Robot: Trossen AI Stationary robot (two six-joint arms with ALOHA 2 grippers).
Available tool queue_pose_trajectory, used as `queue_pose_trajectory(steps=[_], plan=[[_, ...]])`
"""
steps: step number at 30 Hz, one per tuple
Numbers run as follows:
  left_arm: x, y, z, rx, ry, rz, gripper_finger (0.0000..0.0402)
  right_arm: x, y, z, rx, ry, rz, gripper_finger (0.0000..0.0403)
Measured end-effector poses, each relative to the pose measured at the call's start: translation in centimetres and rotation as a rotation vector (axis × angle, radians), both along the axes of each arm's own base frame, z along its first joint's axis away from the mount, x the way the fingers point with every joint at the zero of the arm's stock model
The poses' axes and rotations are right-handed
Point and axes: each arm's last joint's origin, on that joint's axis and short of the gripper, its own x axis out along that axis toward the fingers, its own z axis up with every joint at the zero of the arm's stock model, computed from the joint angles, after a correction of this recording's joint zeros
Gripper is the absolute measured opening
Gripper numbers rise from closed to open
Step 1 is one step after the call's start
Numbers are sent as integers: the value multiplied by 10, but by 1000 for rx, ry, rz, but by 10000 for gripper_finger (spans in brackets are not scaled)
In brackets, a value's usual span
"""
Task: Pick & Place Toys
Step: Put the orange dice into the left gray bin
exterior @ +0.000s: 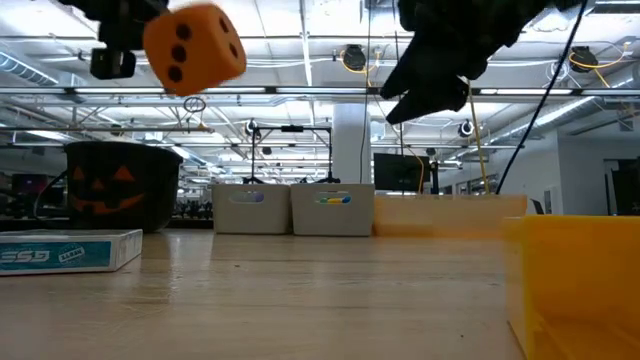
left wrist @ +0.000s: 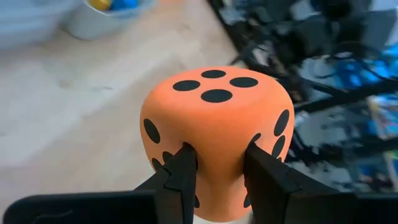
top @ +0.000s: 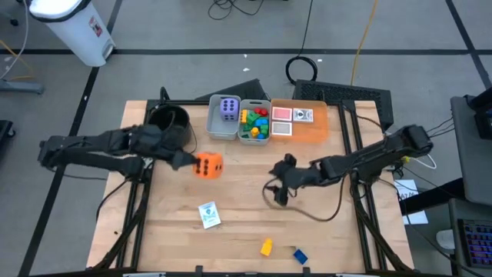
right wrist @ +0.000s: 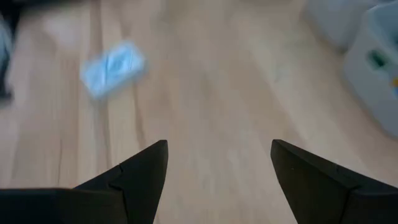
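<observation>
Partly hidden, orange die sits pinched by left pincer.

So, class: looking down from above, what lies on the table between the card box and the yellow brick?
Nothing: in the high view, only bare wood separates the card box and the yellow brick.

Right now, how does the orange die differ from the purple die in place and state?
The orange die is held up in the air, above the table, by the fingers of the left gripper; the purple die rests inside a grey bin, with no gripper on it. The orange die has black dots; the purple die has dark dots on a pale top face. Both are large dotted cubes.
</observation>
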Motion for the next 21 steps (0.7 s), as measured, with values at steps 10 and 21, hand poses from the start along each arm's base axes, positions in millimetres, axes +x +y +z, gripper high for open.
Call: queue_pose_trajectory(steps=[10, 21], plan=[[31, 61, 18, 131, 83, 59, 107, -21, -33, 0, 39, -283, -196, 274], [67, 136, 35, 167, 217, 247, 107, -22, -42, 4, -66, -277, -134, 274]])
